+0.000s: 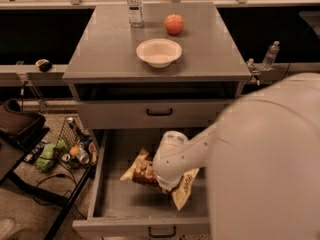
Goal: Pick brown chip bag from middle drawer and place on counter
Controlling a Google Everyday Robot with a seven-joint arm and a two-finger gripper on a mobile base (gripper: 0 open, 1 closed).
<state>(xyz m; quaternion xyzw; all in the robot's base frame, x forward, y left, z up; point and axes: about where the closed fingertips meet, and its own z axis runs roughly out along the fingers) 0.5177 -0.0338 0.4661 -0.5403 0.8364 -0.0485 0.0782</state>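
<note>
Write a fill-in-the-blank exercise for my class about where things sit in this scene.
1. The brown chip bag hangs from the gripper in the middle drawer, which stands ____.
2. The gripper is down inside the ____, over the bag.
3. The white bowl stands ____ the counter.

Missing words: open; drawer; on

tool (168,185) low in the middle drawer (120,204), right over the brown chip bag (141,169).

A: What sits on the flat grey counter (105,54)?
B: A white bowl (159,52), a clear plastic bottle (134,4), an orange-red round fruit (174,24). Below, the gripper (169,181) is in the open grey middle drawer (125,201), at the brown chip bag (141,168).
</note>
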